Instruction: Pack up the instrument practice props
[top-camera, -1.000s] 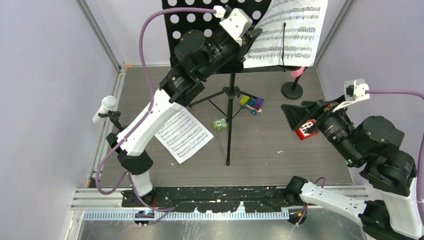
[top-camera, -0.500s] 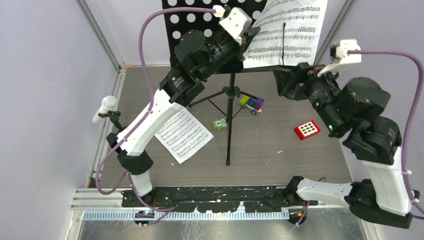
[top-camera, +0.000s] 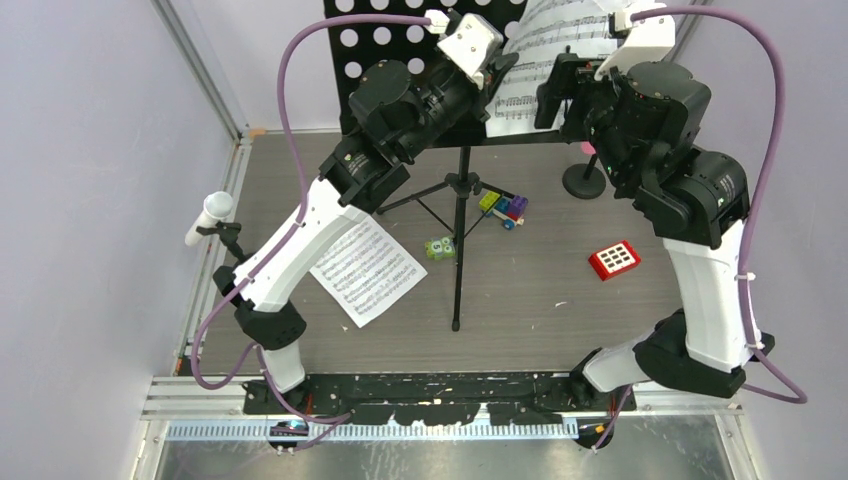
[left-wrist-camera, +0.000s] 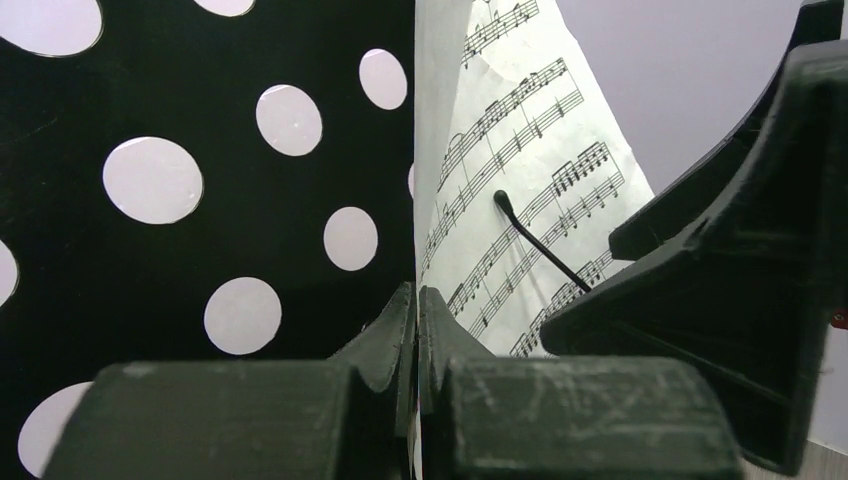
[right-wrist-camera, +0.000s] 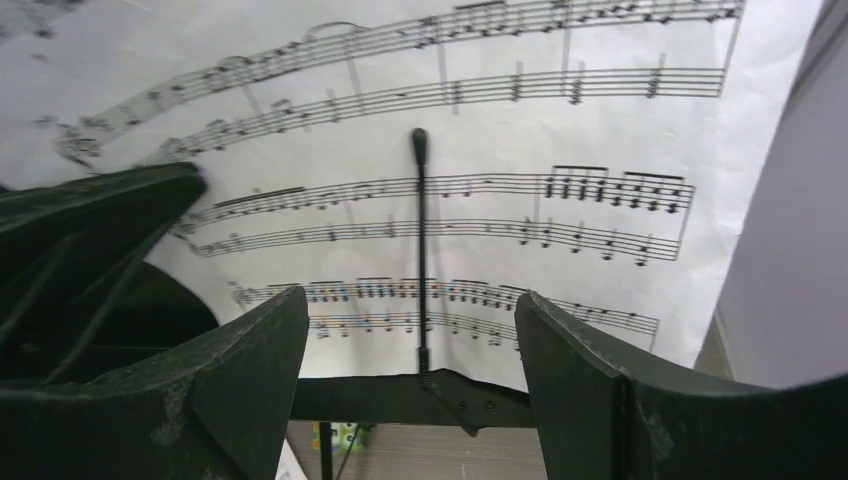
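Note:
The black perforated music desk (top-camera: 390, 40) stands on its tripod at the back. A white sheet-music page (top-camera: 545, 40) leans on it, held by a thin wire arm (right-wrist-camera: 421, 250). My left gripper (top-camera: 503, 72) is shut on the page's left edge (left-wrist-camera: 416, 300). My right gripper (top-camera: 553, 95) is open just in front of the page (right-wrist-camera: 500, 130), the wire arm between its fingertips (right-wrist-camera: 412, 300), touching nothing. A second page (top-camera: 365, 268) lies on the floor. The white microphone (top-camera: 210, 215) sits on its mount at the left. The pink microphone (top-camera: 592, 148) and its round-based mount (top-camera: 585, 182) are partly hidden behind my right arm.
Colourful toy blocks (top-camera: 505, 207) and a green block (top-camera: 440, 248) lie by the tripod legs (top-camera: 458, 250). A red keypad (top-camera: 614, 259) sits on the floor at the right. Lilac walls close in on both sides, and the desk's ledge (right-wrist-camera: 400, 398) juts out below the page.
My right arm has swung up from low on the right, over the keypad, to face the page on the desk. My left gripper has closed on the page's edge.

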